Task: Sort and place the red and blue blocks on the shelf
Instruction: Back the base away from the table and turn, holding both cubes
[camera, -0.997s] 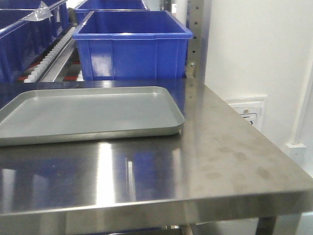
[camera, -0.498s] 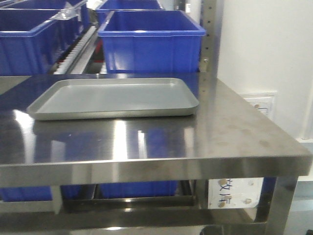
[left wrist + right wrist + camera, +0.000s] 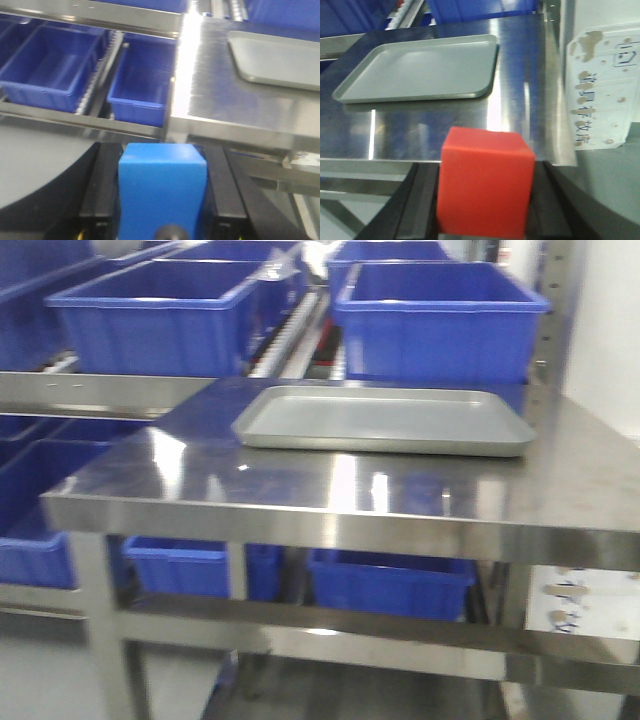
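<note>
The tray (image 3: pixel 385 420) has drifted to one o'clock; left gripper (image 3: pixel 162 192) grips the blue block (image 3: pixel 161 172), right gripper (image 3: pixel 485 205) the red block (image 3: pixel 485 175).

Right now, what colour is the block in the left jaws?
Blue block; left wrist view shows it best.

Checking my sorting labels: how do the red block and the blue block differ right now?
The blue block is solid blue, the red block solid red. The blue block sits in the left gripper, the red block in the right gripper. Shared: both are plain cubes, each gripped on two opposite sides.
</note>
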